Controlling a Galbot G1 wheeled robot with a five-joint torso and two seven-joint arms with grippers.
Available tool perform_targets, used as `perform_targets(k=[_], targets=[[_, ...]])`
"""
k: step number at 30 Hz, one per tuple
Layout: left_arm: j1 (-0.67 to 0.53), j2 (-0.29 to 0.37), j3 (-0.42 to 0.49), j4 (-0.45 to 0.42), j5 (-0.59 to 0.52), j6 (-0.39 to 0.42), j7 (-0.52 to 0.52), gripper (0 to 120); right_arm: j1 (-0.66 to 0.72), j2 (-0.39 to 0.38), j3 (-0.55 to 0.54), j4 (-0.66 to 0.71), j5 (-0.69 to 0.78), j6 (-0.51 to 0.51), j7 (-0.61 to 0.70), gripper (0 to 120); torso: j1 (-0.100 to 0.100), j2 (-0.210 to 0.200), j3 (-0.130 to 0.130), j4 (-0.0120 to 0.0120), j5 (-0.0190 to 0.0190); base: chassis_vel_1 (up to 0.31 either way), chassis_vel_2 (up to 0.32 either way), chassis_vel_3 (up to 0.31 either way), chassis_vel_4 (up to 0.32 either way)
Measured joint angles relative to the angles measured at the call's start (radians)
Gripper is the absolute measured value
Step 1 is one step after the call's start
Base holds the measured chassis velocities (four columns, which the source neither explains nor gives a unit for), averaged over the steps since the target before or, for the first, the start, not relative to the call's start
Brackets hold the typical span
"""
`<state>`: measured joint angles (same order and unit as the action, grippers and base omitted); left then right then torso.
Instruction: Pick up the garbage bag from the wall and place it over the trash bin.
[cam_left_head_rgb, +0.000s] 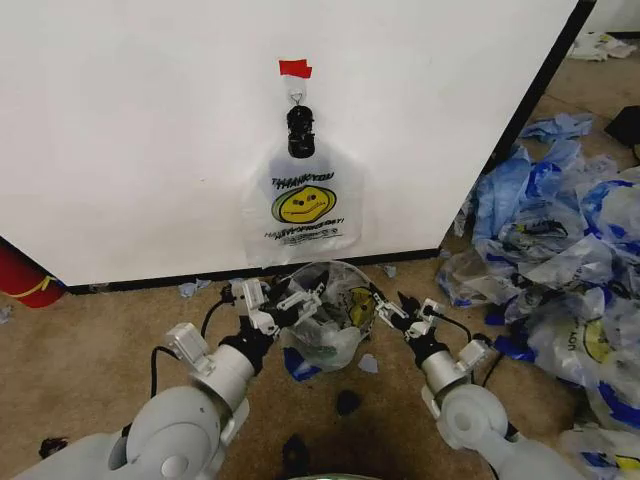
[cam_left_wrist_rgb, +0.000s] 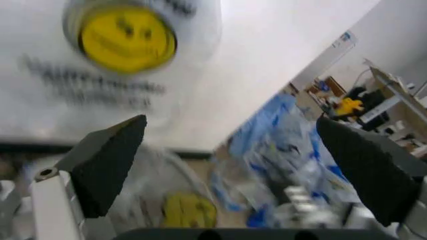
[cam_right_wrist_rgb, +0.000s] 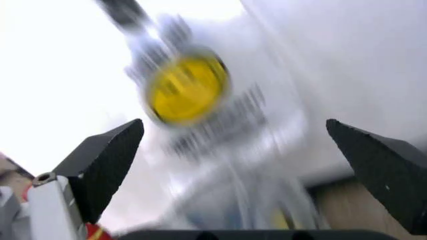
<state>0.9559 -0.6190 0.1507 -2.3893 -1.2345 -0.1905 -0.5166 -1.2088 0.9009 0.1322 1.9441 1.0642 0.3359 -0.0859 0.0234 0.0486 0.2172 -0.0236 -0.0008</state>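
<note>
Both grippers, left (cam_left_head_rgb: 284, 300) and right (cam_left_head_rgb: 393, 308), fingers apart, flank the bagged trash bin (cam_left_head_rgb: 325, 318) (mesh mostly hidden).

The garbage bag (cam_left_head_rgb: 303, 205) on the wall (cam_left_head_rgb: 150, 120) is translucent white, printed with a yellow smiley face and black "THANK YOU" lettering. The wall is plain white with a black base strip; a red tape piece (cam_left_head_rgb: 295, 68) sits above a black clip (cam_left_head_rgb: 301, 131). The carpet (cam_left_head_rgb: 100, 330) is tan. At the right lies a heap of bluish plastic bags (cam_left_head_rgb: 570, 250). At far left, a red cylinder (cam_left_head_rgb: 25, 280) carries a yellow band. Both pincers have black fingers (cam_left_wrist_rgb: 110, 160) on white bodies.
</note>
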Motion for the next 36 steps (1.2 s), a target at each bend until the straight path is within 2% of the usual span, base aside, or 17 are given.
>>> perform_targets(k=[1,2,7,11,13,14,17,19,21,27,36], targets=[[-0.006,-0.008,-0.01,0.018,0.066,-0.001,-0.004,100,0.002,-0.006,0.023,0.022,-0.055,0.027,0.002,100,0.0,0.0,0.0,0.0001,-0.0001,0.0,0.0,0.0,0.0],[-0.006,-0.008,-0.01,0.018,0.066,-0.001,-0.004,100,0.002,-0.006,0.023,0.022,-0.055,0.027,0.002,100,0.0,0.0,0.0,0.0001,-0.0001,0.0,0.0,0.0,0.0],[0.004,-0.043,-0.073,0.099,0.296,-0.024,-0.019,100,-0.02,-0.019,0.161,0.09,-0.305,0.116,0.042,100,0.0,0.0,0.0,0.0,0.0,0.0,0.0,0.0,0.0],[0.029,-0.06,-0.102,0.124,0.365,-0.025,-0.034,100,-0.057,-0.018,0.226,0.115,-0.406,0.125,0.099,100,0.0,0.0,0.0,0.0001,-0.0006,0.0,0.0,0.0,0.0],[0.081,-0.101,-0.158,0.138,0.439,-0.016,-0.071,100,-0.145,-0.005,0.345,0.142,-0.545,0.119,0.169,100,0.0,0.0,0.0,0.0001,0.0,0.0,0.0,0.0,0.0],[0.097,-0.122,-0.187,0.138,0.457,-0.005,-0.087,100,-0.181,0.006,0.392,0.146,-0.575,0.111,0.176,100,0.0,0.0,0.0,-0.0004,-0.0011,0.0,0.0,0.0,0.0],[0.13,-0.154,-0.247,0.136,0.494,0.01,-0.102,100,-0.229,0.023,0.431,0.167,-0.563,0.082,0.217,100,0.0,0.0,0.0,-0.0003,0.0009,0.0,0.0,0.0,0.0],[0.178,-0.186,-0.32,0.134,0.529,0.015,-0.104,100,-0.269,0.039,0.456,0.208,-0.499,0.049,0.253,100,0.0,0.0,0.0,-0.0002,-0.0007,0.0,0.0,0.0,0.0],[0.226,-0.203,-0.371,0.135,0.551,0.015,-0.102,100,-0.289,0.053,0.473,0.233,-0.469,0.039,0.276,100,0.0,0.0,0.0,0.0003,-0.0001,0.0,0.0,0.0,0.0],[0.302,-0.228,-0.42,0.142,0.577,0.0,-0.091,100,-0.332,0.075,0.504,0.282,-0.473,0.033,0.292,100,0.0,0.0,0.0,0.0,0.0,0.0,0.0,0.0,0.0],[0.32,-0.237,-0.417,0.108,0.573,0.015,-0.081,100,-0.378,0.085,0.52,0.326,-0.521,0.053,0.267,100,0.0,0.0,0.0,-0.0002,-0.0003,0.0,0.0,0.0,0.0]])
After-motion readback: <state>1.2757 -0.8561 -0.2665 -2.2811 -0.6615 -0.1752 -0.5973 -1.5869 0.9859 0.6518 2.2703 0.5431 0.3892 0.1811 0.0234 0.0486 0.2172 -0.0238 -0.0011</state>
